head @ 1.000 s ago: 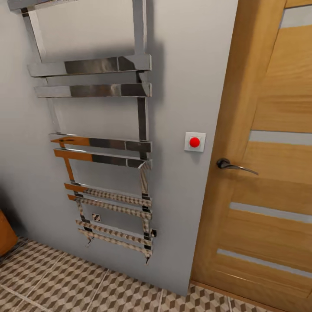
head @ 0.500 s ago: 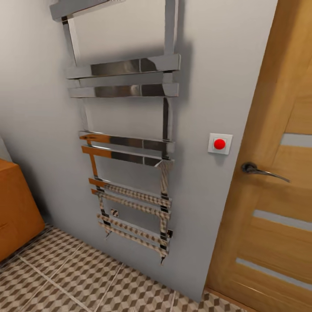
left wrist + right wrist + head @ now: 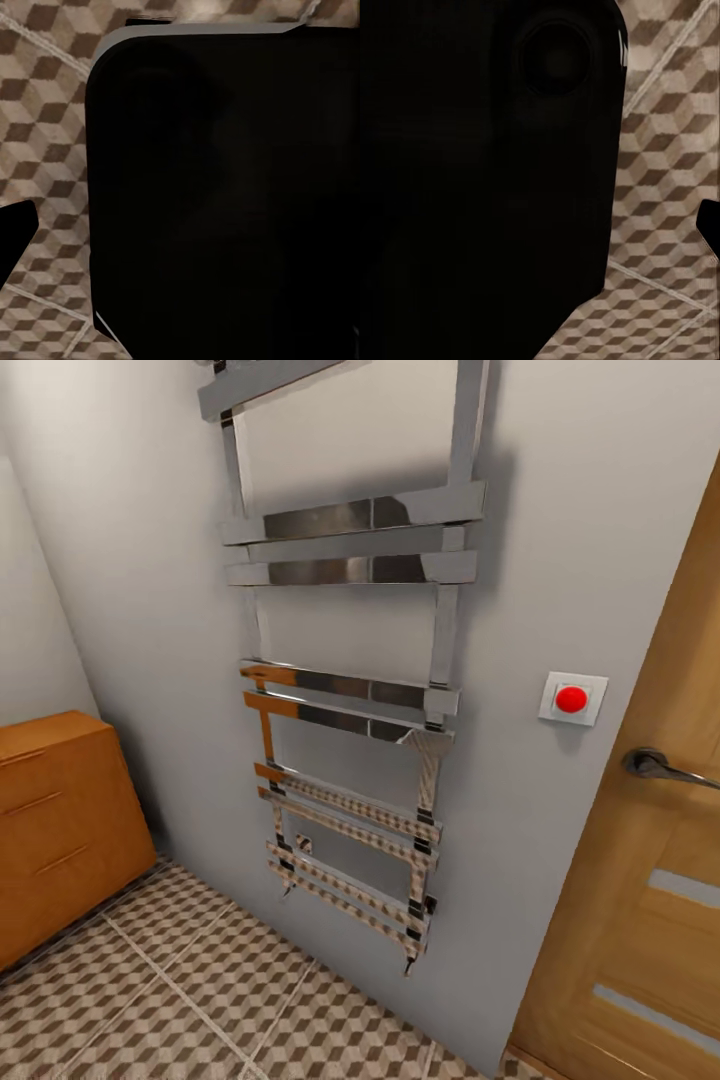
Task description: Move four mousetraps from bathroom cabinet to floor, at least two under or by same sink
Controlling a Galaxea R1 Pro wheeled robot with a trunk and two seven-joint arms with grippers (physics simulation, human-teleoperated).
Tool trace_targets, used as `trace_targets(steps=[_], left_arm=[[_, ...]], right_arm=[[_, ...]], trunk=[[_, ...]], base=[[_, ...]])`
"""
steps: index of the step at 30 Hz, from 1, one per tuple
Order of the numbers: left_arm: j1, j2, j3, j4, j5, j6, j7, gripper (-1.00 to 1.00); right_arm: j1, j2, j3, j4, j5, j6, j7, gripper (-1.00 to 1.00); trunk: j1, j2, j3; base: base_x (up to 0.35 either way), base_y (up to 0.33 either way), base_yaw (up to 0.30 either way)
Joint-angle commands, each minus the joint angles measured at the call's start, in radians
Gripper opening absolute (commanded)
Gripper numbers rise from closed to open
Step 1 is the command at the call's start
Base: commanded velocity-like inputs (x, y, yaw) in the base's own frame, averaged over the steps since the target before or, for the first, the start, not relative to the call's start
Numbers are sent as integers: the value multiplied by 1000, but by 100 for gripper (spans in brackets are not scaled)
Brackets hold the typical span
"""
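Observation:
The orange-brown wooden cabinet (image 3: 60,820) stands low at the left of the head view, its drawer fronts shut and its slim bar handles showing. The cube-patterned bathroom floor (image 3: 200,980) spreads in front of it. The mousetraps and the bathroom sink are out of view. In the left wrist view a dark fingertip (image 3: 15,240) pokes in at one edge over the floor tiles (image 3: 45,112), beside a large black robot part (image 3: 225,195). In the right wrist view a dark tip (image 3: 711,225) shows at the edge over tiles (image 3: 660,187). I cannot tell how either gripper's jaws stand.
A chrome ladder towel radiator (image 3: 350,690) hangs on the grey wall straight ahead. To its right are a white switch with a red button (image 3: 572,699) and a wooden door (image 3: 640,900) with a dark lever handle (image 3: 660,766).
The camera has swung left: radiator, switch and door slid right in the picture, and the cabinet has come further into view at the left.

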Motion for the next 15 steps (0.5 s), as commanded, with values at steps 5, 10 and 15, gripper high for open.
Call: trace_targets(steps=[5, 10, 15], left_arm=[[0, -8, 2, -1, 4, -3, -1, 100], [0, -11, 3, -1, 23, -3, -1, 100], [0, -11, 1, 0, 57, -4, 0, 100]], right_arm=[[0, 0, 1, 0, 2, 0, -1, 100], [0, 0, 2, 0, 4, 0, 5, 100], [0, 0, 2, 0, 3, 0, 6, 100]], trunk=[[0, 0, -1], [0, 0, -1], [0, 0, -1]], base=[[0, 0, 271], [0, 0, 271], [0, 0, 271]])
